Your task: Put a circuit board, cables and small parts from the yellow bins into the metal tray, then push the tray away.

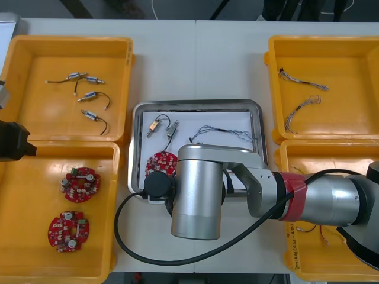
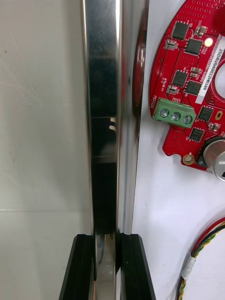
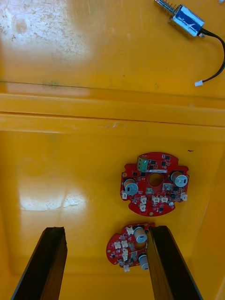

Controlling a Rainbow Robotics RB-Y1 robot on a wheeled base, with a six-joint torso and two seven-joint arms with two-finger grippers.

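The metal tray (image 1: 195, 104) lies between the bins, white inside. It holds a red circuit board (image 1: 161, 161), two small metal parts (image 1: 157, 126), a blue and white cable (image 1: 228, 132) and a red and yellow cable (image 2: 201, 248). My right arm reaches across to the middle of the tray's near edge. In the right wrist view my right gripper (image 2: 106, 265) is shut on the tray's shiny rim (image 2: 105, 93), with the circuit board (image 2: 192, 84) just inside it. At the table's left my left gripper (image 1: 12, 142) hangs open (image 3: 107, 232) above two circuit boards (image 3: 153, 183).
The far left yellow bin (image 1: 35, 47) holds several small metal parts with black cables (image 1: 89, 97). Two circuit boards (image 1: 80, 183) lie in the near left bin. Blue and white cables (image 1: 302, 112) lie in the far right bin. My right arm covers much of the near right bin (image 1: 296, 148).
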